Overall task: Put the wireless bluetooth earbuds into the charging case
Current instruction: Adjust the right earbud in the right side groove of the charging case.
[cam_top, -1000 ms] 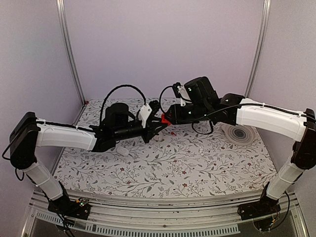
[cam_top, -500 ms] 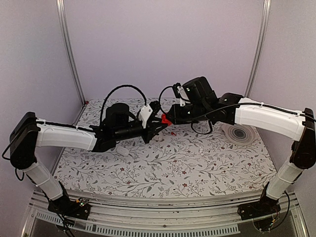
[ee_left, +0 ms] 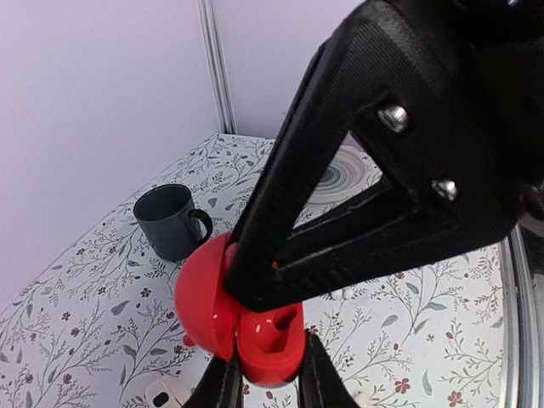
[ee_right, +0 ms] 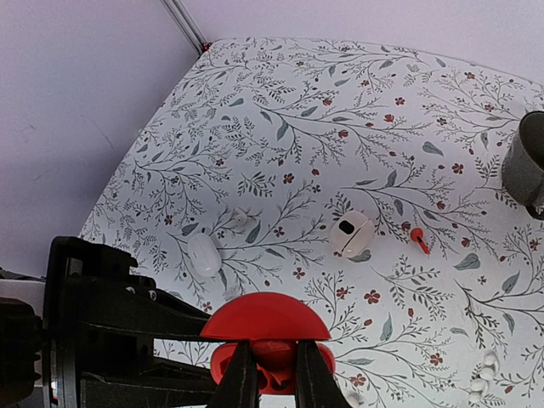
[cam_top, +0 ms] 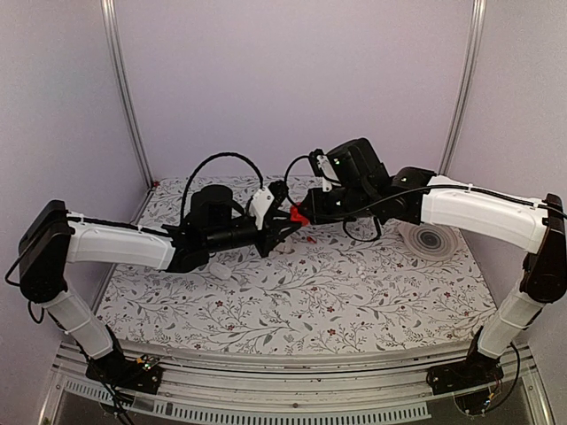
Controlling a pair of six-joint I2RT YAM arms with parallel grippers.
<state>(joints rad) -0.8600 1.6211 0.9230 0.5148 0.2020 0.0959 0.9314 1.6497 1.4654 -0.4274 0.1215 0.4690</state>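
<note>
both arms meet mid-air over the table (ee_right: 340, 102), sharing one red clamshell (ee_right: 265, 316). left gripper (ee_left: 265, 374) is closed on the lower red part, fingers pinching it from both sides. right gripper (ee_right: 274, 374) comes in from the opposite side, jaws nearly together and clamped on the same red thing just under its domed half. looks like one arm steadies it so the other can pull or close the halves, my guess only

this is the task obj, the charging case. another thing sits on the table below and beyond the grippers, small cream-white rounded, one dark hollow showing, well apart from both arms and untouched. a white oval piece (ee_right: 204, 253) lies to its left, a tiny red piece (ee_right: 420, 240) just right of it. small white bits (ee_right: 487, 367) near the right wrist view's bottom right corner are prob the earbuds, too small to be sure. grey mug (ee_left: 167, 221) stands upright far off by the wall

judgement: the case is held open with the right gripper working at it, so the insert step is under way. both grippers are occupied, so the right one has to let go before any earbud pickup. risk: dropping it onto the buds underneath
</note>
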